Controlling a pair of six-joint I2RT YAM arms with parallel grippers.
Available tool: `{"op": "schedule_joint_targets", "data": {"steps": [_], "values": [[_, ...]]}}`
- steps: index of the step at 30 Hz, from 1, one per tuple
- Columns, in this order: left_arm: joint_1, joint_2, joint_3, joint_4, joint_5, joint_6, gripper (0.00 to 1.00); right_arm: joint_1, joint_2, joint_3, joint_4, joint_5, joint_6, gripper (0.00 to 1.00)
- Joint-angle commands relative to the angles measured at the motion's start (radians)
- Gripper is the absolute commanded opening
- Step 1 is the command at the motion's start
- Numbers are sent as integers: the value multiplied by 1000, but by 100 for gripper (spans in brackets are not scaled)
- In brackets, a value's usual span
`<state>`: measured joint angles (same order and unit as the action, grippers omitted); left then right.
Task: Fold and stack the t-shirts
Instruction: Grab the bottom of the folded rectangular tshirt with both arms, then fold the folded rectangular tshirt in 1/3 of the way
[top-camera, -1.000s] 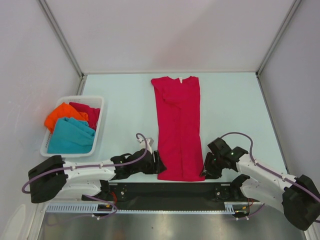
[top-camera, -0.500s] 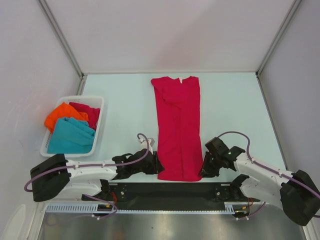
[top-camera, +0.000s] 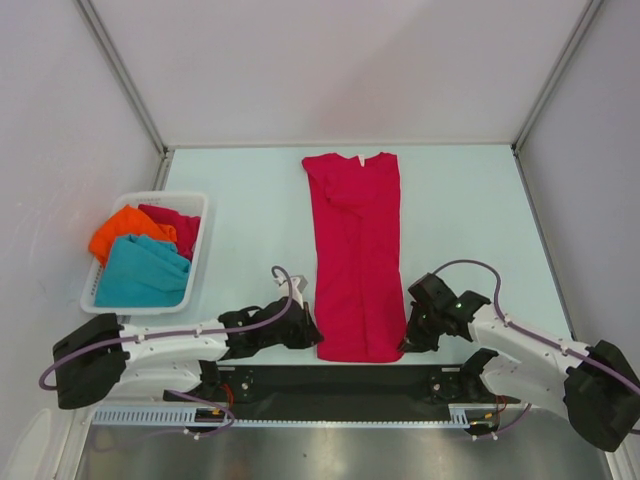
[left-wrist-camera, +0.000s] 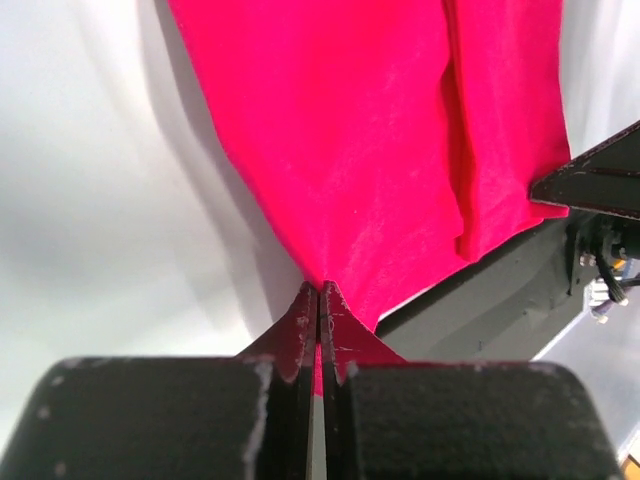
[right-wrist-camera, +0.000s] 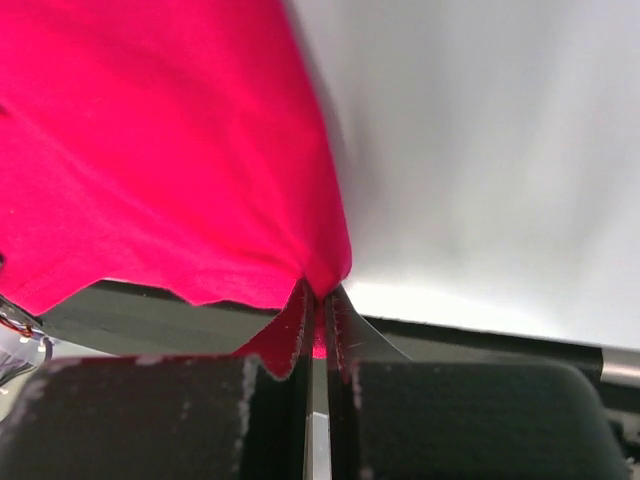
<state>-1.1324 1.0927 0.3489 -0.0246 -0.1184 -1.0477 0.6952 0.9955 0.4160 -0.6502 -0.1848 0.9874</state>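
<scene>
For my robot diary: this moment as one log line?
left claw: shut on crimson red cloth t-shirt, near corner | right claw: shut on other near corner

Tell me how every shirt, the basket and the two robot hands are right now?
table crimson t-shirt: folded into a long strip, lying flat, near corners pinched.
left gripper: shut on its near left corner.
right gripper: shut on its near right corner.
basket: upright, holding three shirts.
orange t-shirt: crumpled in the basket.
teal t-shirt: crumpled in the basket.
basket crimson t-shirt: crumpled, partly covered.
</scene>
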Motion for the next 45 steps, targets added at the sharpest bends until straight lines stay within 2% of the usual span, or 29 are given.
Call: {"op": "schedule_joint_targets", "data": {"steps": [1,13,21,30,32,36,41,42,45], "values": [[-6,-69,70,-87,29,-15,0,50,-24,119,-63,71,19,0],[-4,-263,121,-291,19,-26,0,216,-29,316,-209,183,109,0],[-4,-367,133,-354,26,-51,0,306,-24,443,-308,275,160,0],[-3,-490,212,-514,-1,-78,0,402,8,598,-413,375,205,0],[12,-479,252,-552,-18,-57,0,377,43,621,-401,395,157,0],[144,-387,298,-531,42,18,0,248,126,645,-318,355,24,0],[328,-251,312,-390,184,133,0,46,274,708,-195,297,-171,0],[388,-187,315,-365,235,149,0,21,299,742,-178,277,-193,0],[462,-32,349,-272,301,202,0,-72,420,837,-137,245,-272,0]]}}
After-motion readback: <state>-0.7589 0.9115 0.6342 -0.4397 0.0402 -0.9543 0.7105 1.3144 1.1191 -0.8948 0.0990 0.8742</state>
